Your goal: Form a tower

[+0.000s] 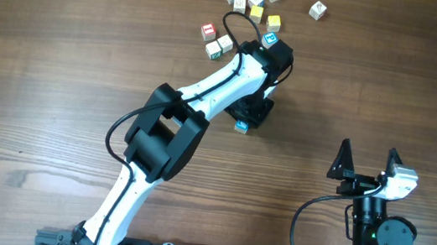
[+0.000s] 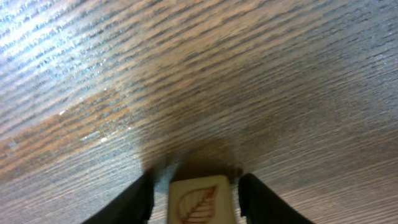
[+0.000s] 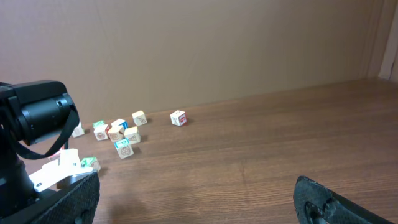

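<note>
1. Plainly, a single cube stood on the surface, with its leaf-printed top showing.
2. The left hand straddled the cube, its fingers slightly clear of it on both sides.
3. The right hand sat well right of the cube, fingers spread wide.
4. Loose cubes lay scattered beyond the cube.

Soft, even light is falling from above on the table in the overhead view, and the left arm is casting only a faint, short shadow. In the left wrist view the wood is blurring, pale glare is streaking its upper left, and a dark shadow is pooling around the cube. The right wrist view is looking dimmer and warmer, with the near fingers lying out of focus at the bottom corners.
</note>
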